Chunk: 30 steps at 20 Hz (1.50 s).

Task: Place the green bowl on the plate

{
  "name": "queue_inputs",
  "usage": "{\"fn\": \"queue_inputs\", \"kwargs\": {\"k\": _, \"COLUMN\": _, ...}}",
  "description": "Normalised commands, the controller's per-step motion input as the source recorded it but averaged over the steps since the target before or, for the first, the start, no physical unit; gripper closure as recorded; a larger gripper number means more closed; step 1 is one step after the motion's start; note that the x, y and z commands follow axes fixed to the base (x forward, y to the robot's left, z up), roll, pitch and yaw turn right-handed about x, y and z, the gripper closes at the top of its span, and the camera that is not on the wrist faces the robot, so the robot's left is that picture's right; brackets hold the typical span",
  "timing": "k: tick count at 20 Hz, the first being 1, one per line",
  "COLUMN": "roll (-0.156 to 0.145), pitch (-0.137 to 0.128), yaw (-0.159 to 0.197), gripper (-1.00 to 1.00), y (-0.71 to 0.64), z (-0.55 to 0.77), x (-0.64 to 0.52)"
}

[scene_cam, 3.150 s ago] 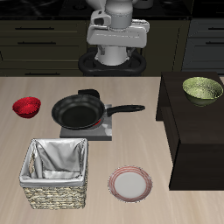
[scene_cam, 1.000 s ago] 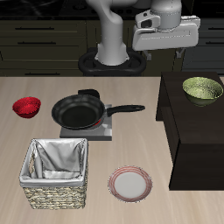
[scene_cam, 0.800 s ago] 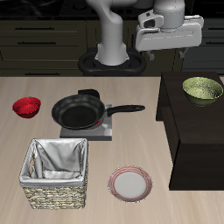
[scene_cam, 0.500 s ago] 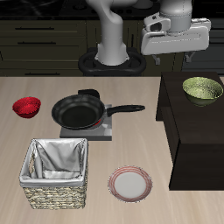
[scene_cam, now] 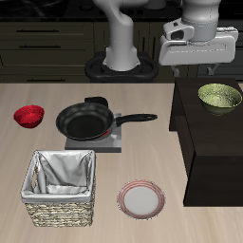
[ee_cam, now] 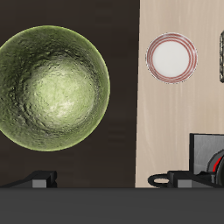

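The green bowl is olive with a speckled, lighter inside. It sits upright on a dark raised block on the table. It also shows large in the wrist view. The plate, pale centre with a pinkish-red rim, lies flat near the table's front edge and shows in the wrist view too. My gripper hangs high over the back of the dark block, above and a little behind the bowl. Its fingers are spread open and empty.
A black frying pan rests on a small stove mid-table, its handle pointing toward the dark block. A wicker basket with a white liner stands near the front edge. A small red bowl sits left of the pan.
My gripper has moved sideways from over the robot's base to above the dark block and the green bowl. The objects have not moved.
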Motion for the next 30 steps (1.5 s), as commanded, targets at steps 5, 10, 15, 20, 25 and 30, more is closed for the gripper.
{"fn": "queue_inputs", "kwargs": {"k": 5, "roll": 0.003, "pitch": -0.014, "yaw": 0.005, "gripper": -1.0, "y": 0.13, "z": 0.04, "x": 0.14}}
{"fn": "queue_inputs", "kwargs": {"k": 10, "roll": -0.018, "pitch": 0.005, "yaw": -0.025, "gripper": -1.0, "y": 0.05, "z": 0.04, "x": 0.18}}
{"fn": "queue_inputs", "kwargs": {"k": 15, "roll": -0.024, "pitch": -0.023, "yaw": -0.003, "gripper": -1.0, "y": 0.0, "z": 0.04, "x": 0.24}}
{"fn": "queue_inputs", "kwargs": {"k": 20, "roll": -0.024, "pitch": 0.004, "yaw": -0.008, "gripper": -1.0, "y": -0.03, "z": -0.02, "x": 0.22}}
{"fn": "queue_inputs", "kwargs": {"k": 25, "roll": -0.004, "pitch": 0.024, "yaw": -0.008, "gripper": -1.0, "y": -0.04, "z": -0.14, "x": 0.04}}
{"fn": "queue_inputs", "kwargs": {"k": 30, "roll": 0.004, "pitch": 0.001, "yaw": 0.023, "gripper": -1.0, "y": -0.05, "z": -0.18, "x": 0.01}}
